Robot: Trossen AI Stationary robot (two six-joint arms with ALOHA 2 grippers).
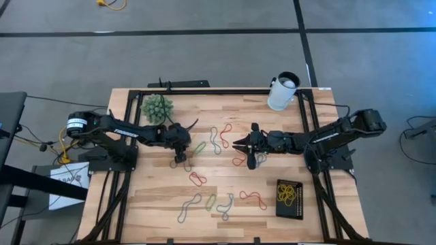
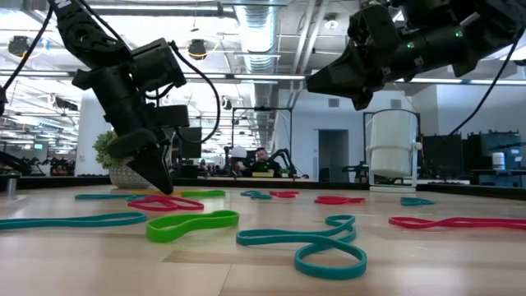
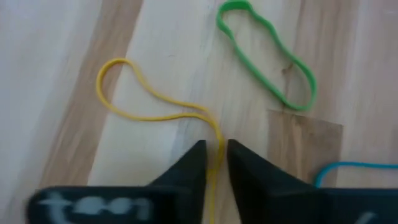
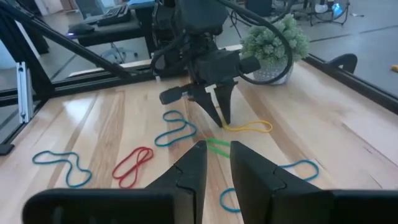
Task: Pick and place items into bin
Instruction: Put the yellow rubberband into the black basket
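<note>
Thin yellow rubber loop (image 3: pixel 149 102), floppy and bent like a peanut, lying flat on the pale wooden surface (image 1: pixel 163 204), long side running away from the left gripper (image 3: pixel 214 155). One end between nearly closed fingers, not yet pinched. One green loop (image 3: pixel 267 56) beside it. Right gripper (image 4: pixel 214 155) held above, fingers slightly apart, empty.

We're in a robotics lab: open hall with exposed ceiling ducts (image 2: pixel 271 16), desks with monitors (image 4: pixel 118 12), a person (image 2: pixel 261 158) seated behind another robot arm (image 2: pixel 283 156), and a wooden table (image 1: pixel 225 204) on black framing.
</note>
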